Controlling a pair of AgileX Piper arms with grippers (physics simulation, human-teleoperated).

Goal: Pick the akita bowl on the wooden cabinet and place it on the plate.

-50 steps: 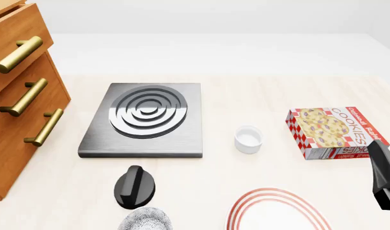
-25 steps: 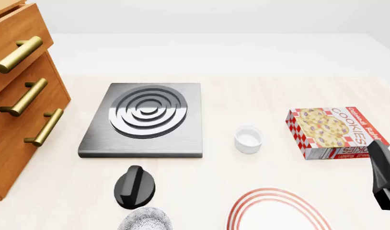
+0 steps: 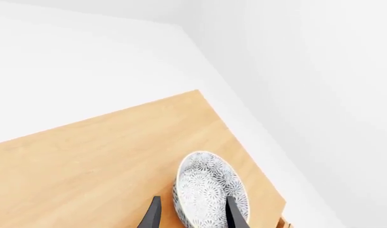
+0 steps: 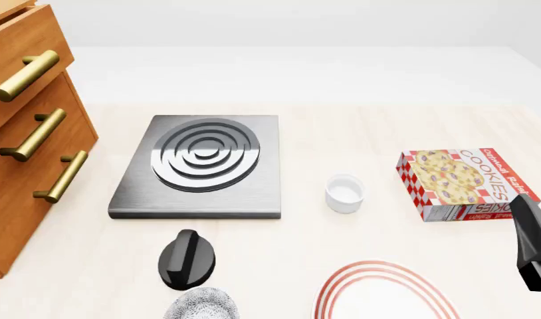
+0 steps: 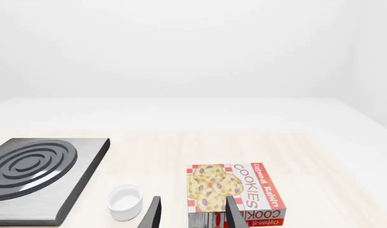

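Observation:
The akita bowl [image 3: 209,187], white with a fine dark net pattern, sits on the top of the wooden cabinet [image 3: 98,161] close to its corner. My left gripper [image 3: 193,216] is open and straddles the bowl's near wall, one finger outside it and one over its inside. In the front view the cabinet [image 4: 22,146] shows only its drawer fronts; its top and the left gripper are out of frame. The plate [image 4: 386,289] with red rings lies at the table's near edge. My right gripper [image 5: 193,216] is open and empty, seen at the right [image 4: 536,266].
A twin speckled bowl [image 4: 199,306] rests at the near edge, left of the plate, in front of a black rounded object [image 4: 186,259]. A grey ringed stove slab [image 4: 204,163], a small white cup [image 4: 344,193] and a cookies box [image 4: 461,183] occupy the table's middle and right.

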